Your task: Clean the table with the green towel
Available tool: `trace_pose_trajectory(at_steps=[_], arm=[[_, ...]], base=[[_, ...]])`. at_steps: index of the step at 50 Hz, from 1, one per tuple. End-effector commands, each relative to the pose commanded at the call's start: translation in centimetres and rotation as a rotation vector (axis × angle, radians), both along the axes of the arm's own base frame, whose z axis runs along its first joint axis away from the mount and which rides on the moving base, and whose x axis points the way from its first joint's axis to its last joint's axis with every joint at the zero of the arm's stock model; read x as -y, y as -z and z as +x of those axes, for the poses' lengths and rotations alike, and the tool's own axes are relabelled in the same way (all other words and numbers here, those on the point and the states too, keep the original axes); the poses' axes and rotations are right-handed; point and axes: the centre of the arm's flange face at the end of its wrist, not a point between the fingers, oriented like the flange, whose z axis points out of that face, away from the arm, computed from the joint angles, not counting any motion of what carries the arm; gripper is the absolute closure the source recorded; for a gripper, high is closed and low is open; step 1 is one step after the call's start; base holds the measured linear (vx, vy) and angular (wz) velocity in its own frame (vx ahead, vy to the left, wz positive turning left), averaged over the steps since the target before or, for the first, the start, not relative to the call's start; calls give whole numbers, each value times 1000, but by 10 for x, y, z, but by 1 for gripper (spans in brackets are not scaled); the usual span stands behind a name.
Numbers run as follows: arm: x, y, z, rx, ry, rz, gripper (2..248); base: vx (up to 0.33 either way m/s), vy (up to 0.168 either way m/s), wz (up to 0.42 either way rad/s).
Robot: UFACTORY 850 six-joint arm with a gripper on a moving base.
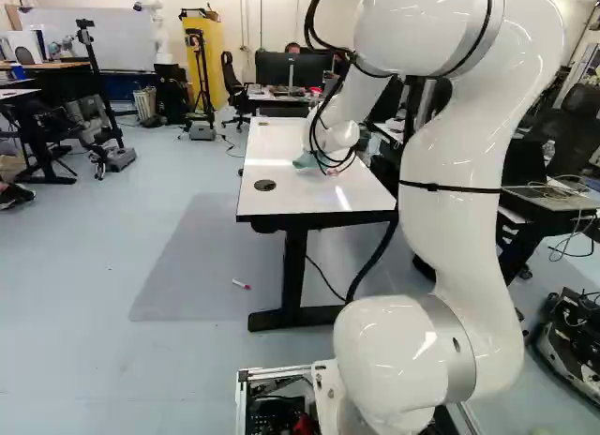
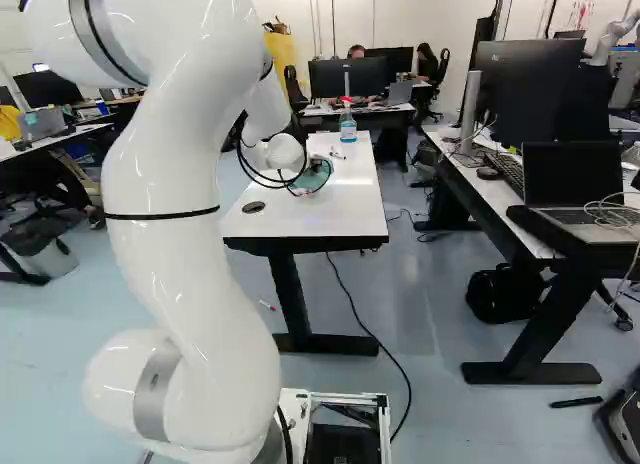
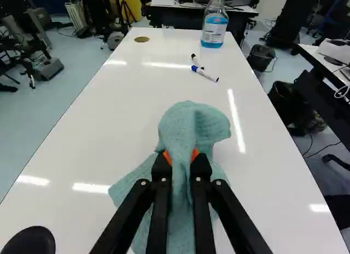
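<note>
Over the white table (image 1: pixel 281 196) the gripper (image 1: pixel 323 165) is mostly hidden behind the arm's wrist in the left base view. In the wrist view the gripper (image 3: pixel 181 158) is shut on the green towel (image 3: pixel 191 122), which is bunched between both orange pads. Part of the towel bulges up ahead of the fingers, and its loose folds spread around and beneath them, apparently lying on the tabletop. Some of the towel (image 2: pixel 312 176) also shows beside the wrist in the right base view.
Ahead on the table lie a blue-capped marker (image 3: pixel 205 73) and a dark-capped marker (image 3: pixel 196 61), with a spray bottle (image 3: pixel 214 24) of blue liquid farther off. Desks with monitors (image 2: pixel 540 89) stand to the table's right. A red-capped marker (image 1: pixel 241 284) lies on the floor.
</note>
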Motion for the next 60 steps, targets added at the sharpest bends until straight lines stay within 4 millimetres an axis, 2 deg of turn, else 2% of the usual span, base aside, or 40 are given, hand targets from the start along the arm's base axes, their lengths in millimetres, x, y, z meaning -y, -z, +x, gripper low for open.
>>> trace_pose_trajectory(at_steps=[35,60], arm=[[-1,40,8,-41,-24,-11,206],[-1,41,8,-47,-23,-11,206]], base=[[0,0,0],[0,0,0]])
